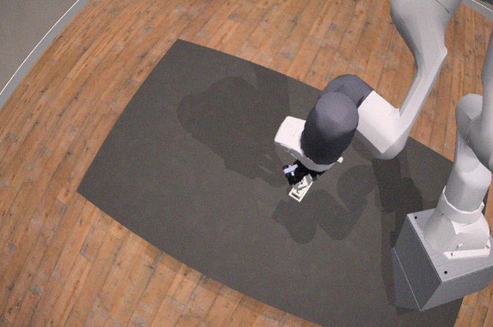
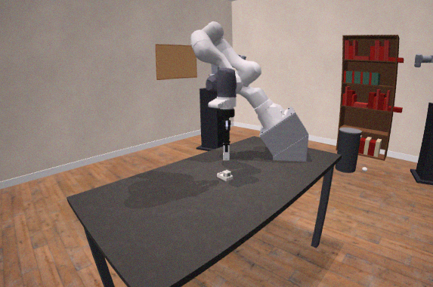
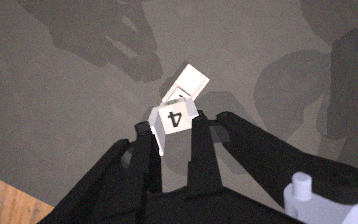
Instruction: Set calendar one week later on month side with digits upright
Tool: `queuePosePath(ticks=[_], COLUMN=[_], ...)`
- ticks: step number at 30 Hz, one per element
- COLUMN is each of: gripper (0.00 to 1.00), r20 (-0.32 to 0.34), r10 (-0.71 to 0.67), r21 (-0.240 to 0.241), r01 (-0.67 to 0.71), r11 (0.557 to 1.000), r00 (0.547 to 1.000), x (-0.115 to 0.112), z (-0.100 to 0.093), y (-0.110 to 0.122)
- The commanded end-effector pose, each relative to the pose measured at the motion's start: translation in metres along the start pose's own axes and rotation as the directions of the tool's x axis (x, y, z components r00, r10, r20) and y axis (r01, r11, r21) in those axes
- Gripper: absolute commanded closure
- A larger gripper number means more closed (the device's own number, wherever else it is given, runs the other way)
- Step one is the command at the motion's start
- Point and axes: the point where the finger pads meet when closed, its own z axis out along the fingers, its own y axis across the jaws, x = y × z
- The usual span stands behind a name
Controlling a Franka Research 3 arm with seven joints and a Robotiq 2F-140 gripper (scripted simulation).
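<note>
My gripper (image 1: 306, 179) (image 2: 226, 154) (image 3: 175, 113) is shut on a white cube (image 3: 175, 119) and holds it in the air above the table. In the wrist view a dark 4 shows on the cube's face, upside down in the picture. The white tray (image 1: 299, 200) (image 2: 220, 176) (image 3: 203, 85) lies on the table below, turned at an angle to the fingers. The other white cube (image 2: 227, 173) (image 3: 179, 93) is in the tray; its marked face is partly hidden behind the held cube. The tray's far part in the wrist view is bare. The month's name is not readable.
The dark table (image 1: 178, 181) (image 2: 198, 219) surrounds the tray. The arm's grey base block (image 1: 419, 262) (image 2: 289, 137) stands at one end of the table. A bin (image 2: 349, 151) and a bookshelf (image 2: 369, 83) stand off the table.
</note>
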Motion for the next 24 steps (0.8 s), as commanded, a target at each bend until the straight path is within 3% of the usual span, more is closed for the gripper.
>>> queuePosePath(ticks=[1, 11, 24], gripper=[0.84, 0.84, 0.84], r20=[0.012, 0.012, 0.013], r10=[-0.173, -0.293, -0.514], r21=[-0.006, -0.005, -0.002], r01=[0.173, 0.293, 0.514], r11=[0.985, 0.956, 0.858], r00=[0.985, 0.956, 0.858], x=[-0.001, -0.004, -0.01], z=[0.0, 0.0, 0.001], y=[-0.002, -0.006, -0.014])
